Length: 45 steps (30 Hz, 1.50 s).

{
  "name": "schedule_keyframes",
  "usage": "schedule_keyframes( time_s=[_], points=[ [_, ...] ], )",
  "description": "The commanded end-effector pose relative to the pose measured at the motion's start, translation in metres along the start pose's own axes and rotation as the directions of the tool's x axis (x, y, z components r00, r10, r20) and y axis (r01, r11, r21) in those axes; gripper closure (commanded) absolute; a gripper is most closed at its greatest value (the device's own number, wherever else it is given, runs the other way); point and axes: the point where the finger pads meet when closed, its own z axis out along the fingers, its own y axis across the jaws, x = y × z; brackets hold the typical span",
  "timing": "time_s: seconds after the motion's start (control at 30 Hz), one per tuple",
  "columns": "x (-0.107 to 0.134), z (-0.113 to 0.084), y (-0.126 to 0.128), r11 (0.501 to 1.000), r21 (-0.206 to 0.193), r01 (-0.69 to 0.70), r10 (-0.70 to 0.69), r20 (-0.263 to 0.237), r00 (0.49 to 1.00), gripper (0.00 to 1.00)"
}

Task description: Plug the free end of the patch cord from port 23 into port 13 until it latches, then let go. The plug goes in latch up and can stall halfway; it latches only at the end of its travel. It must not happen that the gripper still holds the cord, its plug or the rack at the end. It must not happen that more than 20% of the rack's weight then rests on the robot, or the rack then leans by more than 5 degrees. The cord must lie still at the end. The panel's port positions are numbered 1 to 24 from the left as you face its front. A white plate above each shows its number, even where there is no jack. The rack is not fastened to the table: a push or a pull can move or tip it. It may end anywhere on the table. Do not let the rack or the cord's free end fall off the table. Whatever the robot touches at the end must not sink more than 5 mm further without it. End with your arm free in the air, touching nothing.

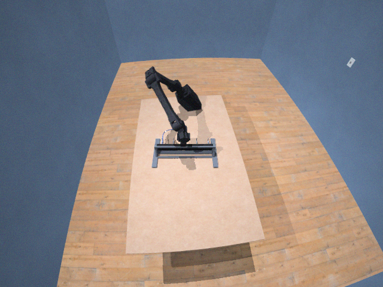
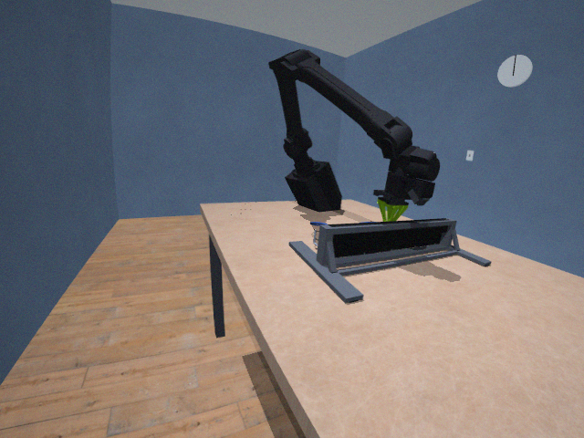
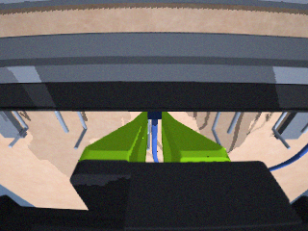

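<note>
The rack point(image 1: 155, 162) point(image 2: 329, 276) point(image 3: 154, 47) stands upright on the table, its jack side facing the arm. My gripper point(image 2: 391, 220) point(image 3: 154, 115) is shut on the dark blue plug point(image 3: 154, 115). Its green fingertips are at the jack side, close against the panel point(image 3: 154, 97), near the middle of its width. The blue cord point(image 3: 154, 140) point(image 1: 163, 136) point(image 2: 318, 223) runs back from the plug between the fingers, and its loop shows at one end of the rack. The panel's top edge hides the plug's nose, the jacks and the number plates, so I cannot tell the port or whether it is latched.
Several thin grey rods point(image 3: 62, 121) point(image 3: 232, 122) stick out behind the panel on both sides of the fingers. The rack's feet reach forward over the table point(image 1: 191, 210) point(image 2: 424, 358). The arm's base point(image 1: 189, 98) point(image 2: 315, 186) stands behind the rack at the table's far end.
</note>
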Motion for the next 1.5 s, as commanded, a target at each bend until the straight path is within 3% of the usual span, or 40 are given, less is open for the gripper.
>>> schedule_keyframes(
  time_s=[0.0,0.67,1.47],
  points=[
    [-0.004,0.006,-0.005,1.000,-0.001,-0.021,0.021,0.011,1.000,1.00],
    [-0.008,-0.010,-0.013,0.999,-0.010,-0.044,0.044,0.040,0.998,1.00],
    [-0.004,-0.013,-0.015,0.999,-0.008,-0.039,0.039,0.031,0.999,1.00]
  ],
)
